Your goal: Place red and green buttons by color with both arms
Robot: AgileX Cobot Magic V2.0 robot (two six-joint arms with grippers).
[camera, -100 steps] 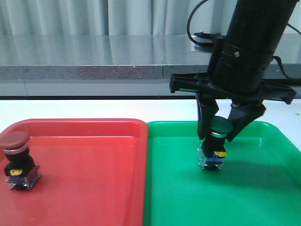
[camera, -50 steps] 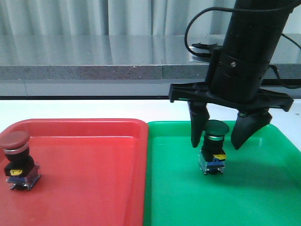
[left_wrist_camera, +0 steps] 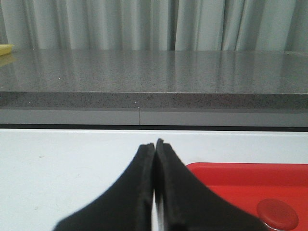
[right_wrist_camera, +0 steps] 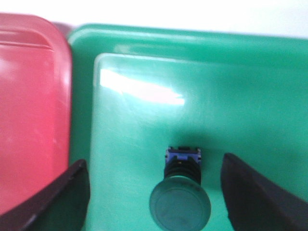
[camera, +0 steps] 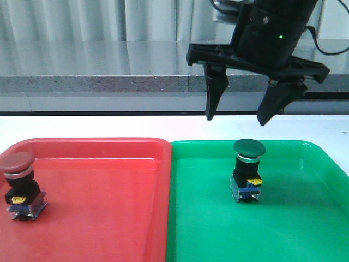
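I see the green button (camera: 249, 170), round-capped, upright in the glossy green tray (camera: 305, 229); my right gripper (camera: 238, 117) hangs above, fingers spread; left fingers (left_wrist_camera: 144, 192) pressed together.

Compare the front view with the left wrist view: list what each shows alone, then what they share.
Only the front view shows the green button standing upright in the green tray, with the right tool open above it and not touching it.

Only the left wrist view shows the left tool, its fingers pressed shut on nothing.

Both show the red tray, the red button in it, the white table and the grey counter behind.
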